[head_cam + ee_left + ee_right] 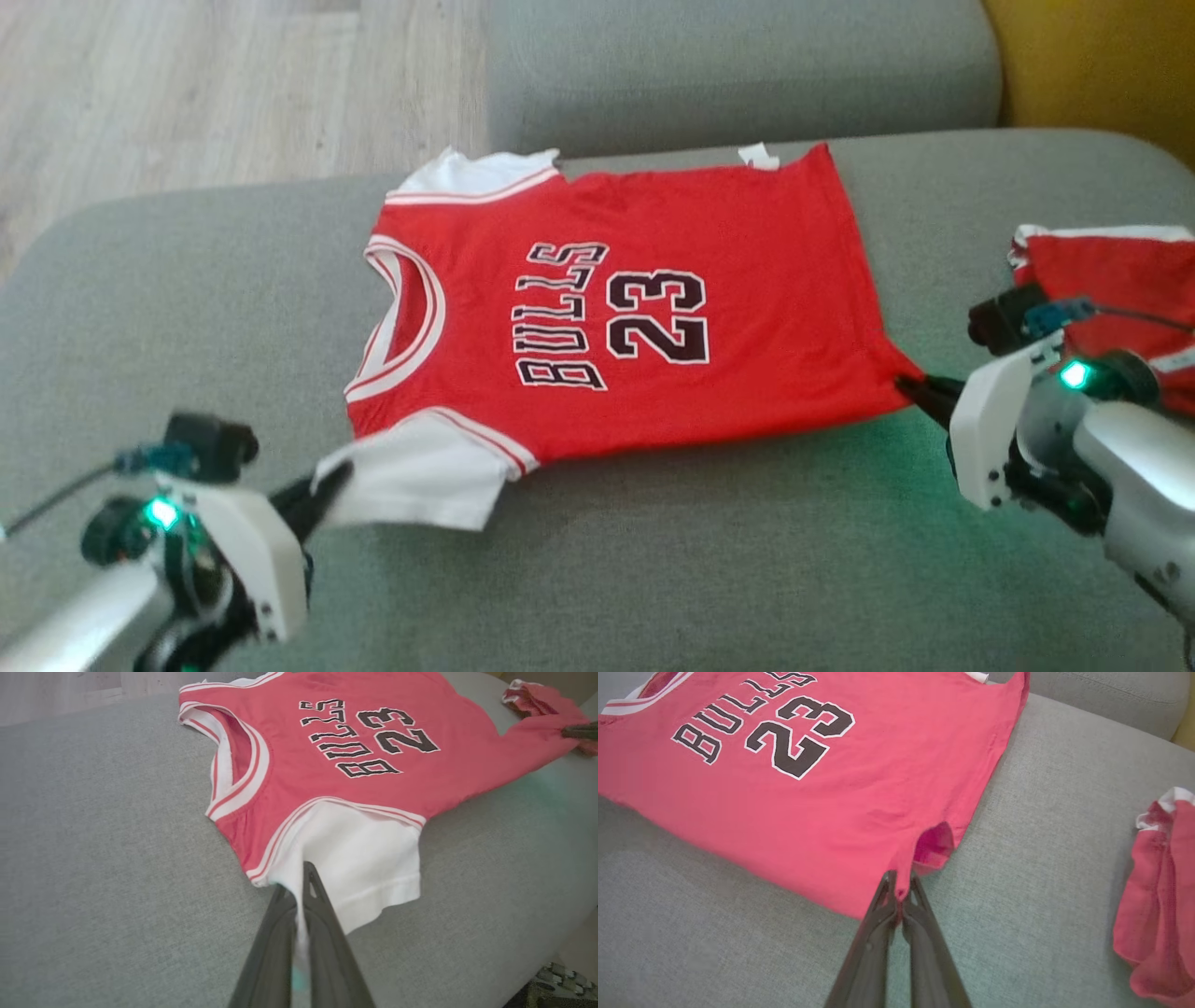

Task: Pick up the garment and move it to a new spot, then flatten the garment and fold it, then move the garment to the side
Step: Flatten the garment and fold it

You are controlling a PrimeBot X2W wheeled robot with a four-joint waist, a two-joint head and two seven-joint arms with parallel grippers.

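Garment [616, 308] lies flat mid sofa seat [653, 579]. L pincer [329, 478] clamped on its white sleeve [364, 858], R pincer [901, 891] on hem corner [934, 844]. R wrist view shows that corner gaping.

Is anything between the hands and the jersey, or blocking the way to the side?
Nothing between: the left hand pinches the jersey by its white sleeve, the right hand by its hem corner. A second red garment lies on the cushion to the right.
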